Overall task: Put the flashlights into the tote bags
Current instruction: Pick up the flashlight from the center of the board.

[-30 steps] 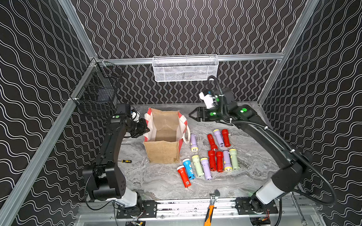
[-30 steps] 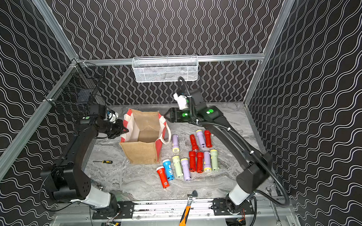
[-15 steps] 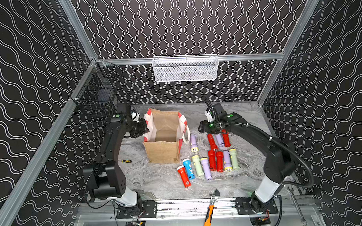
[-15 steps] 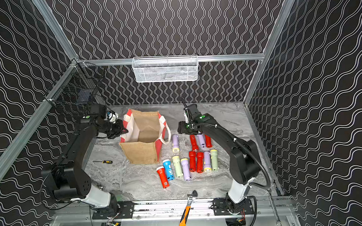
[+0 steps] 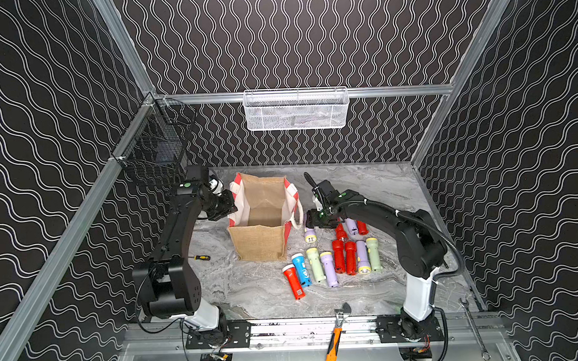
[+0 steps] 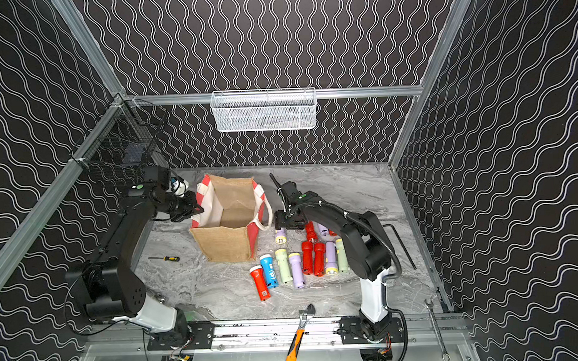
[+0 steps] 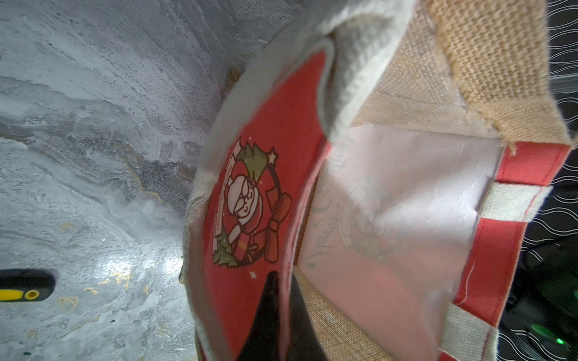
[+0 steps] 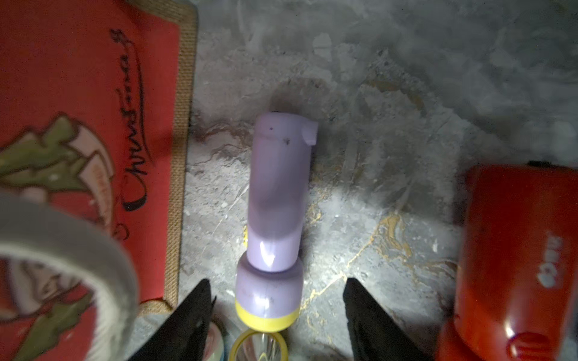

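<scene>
Flashlight [image 5: 310, 235] (lilac, yellow-rimmed) lies mid-frame in a top view, just right of the burlap tote bag [image 5: 260, 242]. Right gripper [image 8: 277, 281] brackets its head, jaws apart; lower squarely and close on the barrel, which looks slippery. Left gripper [image 7: 283, 281] clamps the bag's rim.

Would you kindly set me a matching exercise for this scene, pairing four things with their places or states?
Things:
1. left claw
2. right claw
3. blue flashlight
4. orange-handled wrench

Places or states:
A. lying across the front rail
B. shut on the rim of the tote bag
C. open, astride a lilac flashlight
D. on the table, between a red flashlight and a pale green one

Pairs: 1-B; 2-C; 3-D; 4-A
</scene>
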`<act>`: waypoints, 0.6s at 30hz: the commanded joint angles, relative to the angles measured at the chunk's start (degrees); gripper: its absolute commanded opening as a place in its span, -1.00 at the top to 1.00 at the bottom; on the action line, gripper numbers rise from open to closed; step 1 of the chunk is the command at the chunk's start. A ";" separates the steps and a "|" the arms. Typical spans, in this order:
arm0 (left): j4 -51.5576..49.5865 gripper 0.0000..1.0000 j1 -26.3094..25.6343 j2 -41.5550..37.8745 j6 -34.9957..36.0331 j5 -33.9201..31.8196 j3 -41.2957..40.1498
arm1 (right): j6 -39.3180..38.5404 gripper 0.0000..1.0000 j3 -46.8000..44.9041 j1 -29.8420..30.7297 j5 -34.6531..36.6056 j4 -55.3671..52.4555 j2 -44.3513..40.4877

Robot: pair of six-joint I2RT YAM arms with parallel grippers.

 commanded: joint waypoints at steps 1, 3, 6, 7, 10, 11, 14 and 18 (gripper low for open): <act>0.00 1.00 -0.01 0.04 1.38 -0.31 -0.05 | 0.96 -0.38 2.44 0.08 1.33 0.56 2.38; -0.01 1.00 -0.02 -0.12 1.52 -0.18 -0.02 | 0.88 -0.38 3.82 -0.02 1.77 0.17 4.14; 0.04 1.00 -0.05 -0.32 1.83 -0.21 -0.06 | 0.65 -0.38 5.83 -0.02 1.14 -0.08 6.24; -0.09 1.00 -0.06 -0.33 2.00 -0.42 -0.05 | 0.76 -0.38 6.33 -0.02 0.69 0.15 6.69; -0.19 1.00 -0.05 -0.13 2.10 -0.44 0.14 | 1.45 -0.38 7.94 -0.02 0.98 -0.33 8.82; -0.11 1.00 -0.01 -0.22 2.10 -0.20 0.12 | 1.67 -0.38 8.57 0.00 1.34 -1.03 9.68; -0.01 1.00 -0.05 -0.48 2.16 -0.15 -0.03 | 1.93 -0.37 9.25 -0.02 1.38 -1.19 11.01; -0.02 1.00 -0.07 -0.79 2.29 -0.10 0.00 | 2.64 -0.32 10.13 0.00 2.30 -2.58 12.37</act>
